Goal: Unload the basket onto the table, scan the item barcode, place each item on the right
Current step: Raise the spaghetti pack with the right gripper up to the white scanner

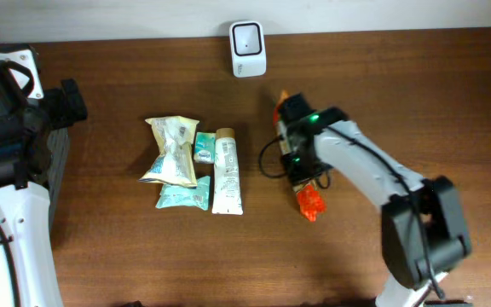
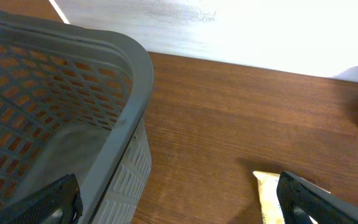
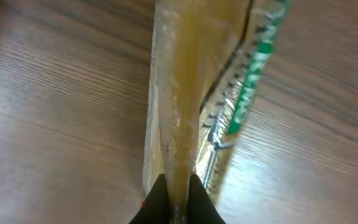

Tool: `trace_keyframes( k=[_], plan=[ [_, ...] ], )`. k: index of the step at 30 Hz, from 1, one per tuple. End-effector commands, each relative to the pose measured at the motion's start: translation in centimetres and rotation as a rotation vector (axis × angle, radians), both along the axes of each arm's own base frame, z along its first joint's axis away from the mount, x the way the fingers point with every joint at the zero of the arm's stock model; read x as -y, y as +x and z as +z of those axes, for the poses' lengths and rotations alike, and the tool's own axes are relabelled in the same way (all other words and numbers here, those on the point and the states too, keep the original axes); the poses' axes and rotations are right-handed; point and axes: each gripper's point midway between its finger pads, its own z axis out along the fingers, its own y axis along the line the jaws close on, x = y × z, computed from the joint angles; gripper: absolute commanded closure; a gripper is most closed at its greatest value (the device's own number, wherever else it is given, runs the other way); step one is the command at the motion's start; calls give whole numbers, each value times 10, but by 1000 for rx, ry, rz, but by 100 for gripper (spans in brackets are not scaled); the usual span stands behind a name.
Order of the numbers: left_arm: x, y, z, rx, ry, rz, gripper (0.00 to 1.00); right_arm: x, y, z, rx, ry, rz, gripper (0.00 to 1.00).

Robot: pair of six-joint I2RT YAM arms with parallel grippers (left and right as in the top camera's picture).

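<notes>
The right gripper [image 3: 178,199] pinches the packet [image 3: 179,93], which seems light, soft and slippery, at its thin edge; the left gripper [image 2: 176,202] is open.

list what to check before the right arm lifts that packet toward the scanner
1. Right gripper shut on the orange packet: ok, pinching a thin edge.
2. Packet apart from the other items: ok, the tube lies off to its side, not touching.
3. Way to the scanner free: ok, only bare table between.
4. Barcode side known: cannot tell, no barcode shows in any view.
5. Left gripper out of the way: ok, open beside the basket.
</notes>
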Motion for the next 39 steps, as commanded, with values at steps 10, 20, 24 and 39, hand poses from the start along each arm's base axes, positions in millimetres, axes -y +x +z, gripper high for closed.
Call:
trace_keyframes(
  k=[10, 20, 24, 39],
  plan=[
    [2, -2, 9, 27, -7, -2, 1, 4, 5, -13, -7, -43, -59, 40],
    [2, -2, 9, 27, -7, -2, 1, -4, 12, 11, 3, -8, -67, 1],
    [2, -2, 9, 27, -7, -2, 1, -18, 9, -9, -48, 72, -26, 1],
    [2, -2, 9, 27, -7, -2, 1, 16, 9, -35, -106, 64, -125, 96]
  ],
)
